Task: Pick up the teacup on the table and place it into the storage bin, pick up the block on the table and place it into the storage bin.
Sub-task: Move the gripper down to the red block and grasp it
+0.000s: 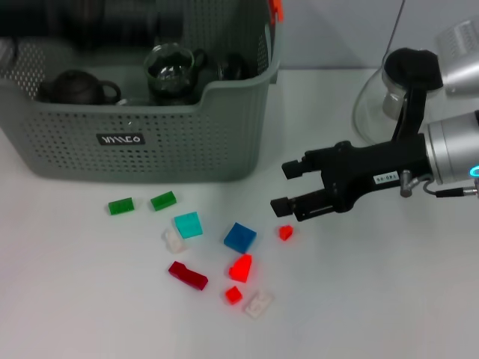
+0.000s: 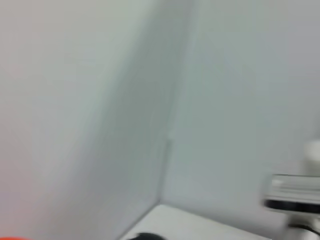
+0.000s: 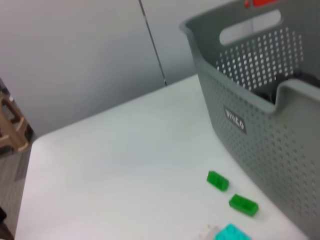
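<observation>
The head view looks forward and down from above onto the white surface (image 1: 90, 299), taking in the storage bin (image 1: 150, 142), the scattered blocks and the right tool (image 1: 288, 187). The right wrist view sits low and nearer, facing along the surface (image 3: 120, 160) toward the storage bin (image 3: 260, 130); both views share the bin's labelled wall and two green blocks (image 3: 217, 180). The left wrist view faces mostly blank wall.

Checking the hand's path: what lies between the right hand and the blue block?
In the head view, only bare table, between the right hand and the blue block.
</observation>
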### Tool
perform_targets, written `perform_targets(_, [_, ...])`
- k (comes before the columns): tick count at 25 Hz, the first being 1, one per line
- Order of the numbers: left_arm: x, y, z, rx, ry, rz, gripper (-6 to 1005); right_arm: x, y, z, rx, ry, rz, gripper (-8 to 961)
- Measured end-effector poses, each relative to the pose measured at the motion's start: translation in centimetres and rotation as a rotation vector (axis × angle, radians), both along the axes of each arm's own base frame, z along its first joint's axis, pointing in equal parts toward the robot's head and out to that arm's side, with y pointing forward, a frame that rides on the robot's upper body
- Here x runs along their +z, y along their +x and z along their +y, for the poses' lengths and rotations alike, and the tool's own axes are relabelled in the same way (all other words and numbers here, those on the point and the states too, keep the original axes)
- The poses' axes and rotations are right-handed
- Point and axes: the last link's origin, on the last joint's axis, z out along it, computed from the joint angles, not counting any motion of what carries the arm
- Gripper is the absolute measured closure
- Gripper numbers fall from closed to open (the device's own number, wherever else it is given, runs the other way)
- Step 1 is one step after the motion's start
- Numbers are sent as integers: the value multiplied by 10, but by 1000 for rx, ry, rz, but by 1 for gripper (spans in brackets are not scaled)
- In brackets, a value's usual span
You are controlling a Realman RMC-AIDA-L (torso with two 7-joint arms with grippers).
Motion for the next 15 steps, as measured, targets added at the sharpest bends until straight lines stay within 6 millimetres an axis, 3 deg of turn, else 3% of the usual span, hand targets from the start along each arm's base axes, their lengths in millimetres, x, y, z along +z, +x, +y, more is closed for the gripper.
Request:
perform_targets(7, [-26,-36,-33,-42,-30,85,149,-1,1,0,24,-24,-51,103])
perform_targets(8, [-39,-49,-42,-68,-42,124,149,-1,0,0,26,-30,-61,103])
perform_targets(15, [-71,-79,-63,-141,-44,168,148,-6,0,2,38,-55,-158,103])
